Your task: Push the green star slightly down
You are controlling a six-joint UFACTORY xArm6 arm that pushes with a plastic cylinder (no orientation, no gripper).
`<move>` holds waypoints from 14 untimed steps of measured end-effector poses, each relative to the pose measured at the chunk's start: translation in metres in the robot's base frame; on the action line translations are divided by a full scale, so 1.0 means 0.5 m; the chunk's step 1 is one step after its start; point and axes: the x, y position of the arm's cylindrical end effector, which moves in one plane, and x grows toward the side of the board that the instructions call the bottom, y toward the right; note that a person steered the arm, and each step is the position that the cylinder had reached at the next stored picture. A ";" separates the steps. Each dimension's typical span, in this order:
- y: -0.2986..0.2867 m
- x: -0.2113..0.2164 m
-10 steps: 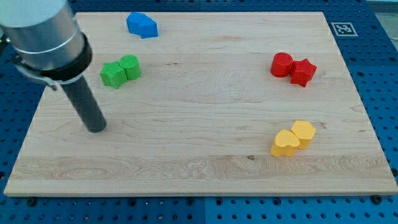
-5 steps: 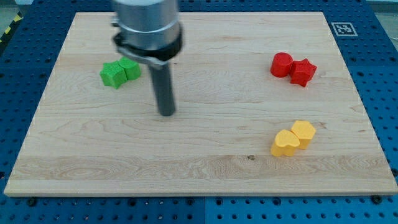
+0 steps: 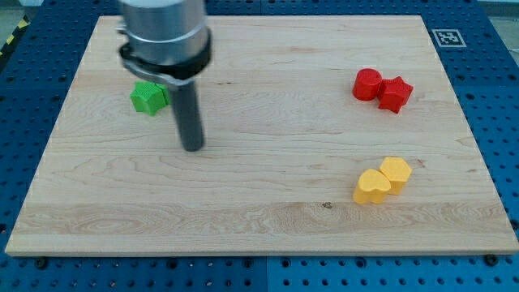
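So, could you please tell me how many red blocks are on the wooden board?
2: a red cylinder block and a red star block, touching, at the view's upper right. The arm may hide other blocks.

This is a robotics lab bench set up for tabletop pushing trials. A pale rectangular wooden board (image 3: 268,203) lies on a blue metal base plate perforated with a regular grid of mounting holes (image 3: 499,97), the kind used to fix test rigs. A small black-and-white square fiducial marker (image 3: 447,37) sits at the board's corner at the view's top right, as used for camera calibration. Yellow-and-black hazard tape (image 3: 15,36) shows at the view's top left edge. A grey metal cylindrical robot arm housing with a straight dark rod (image 3: 188,113) stands over the board, among small bright plastic blocks such as a red star-shaped block (image 3: 395,93).
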 end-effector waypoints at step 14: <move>-0.229 -0.048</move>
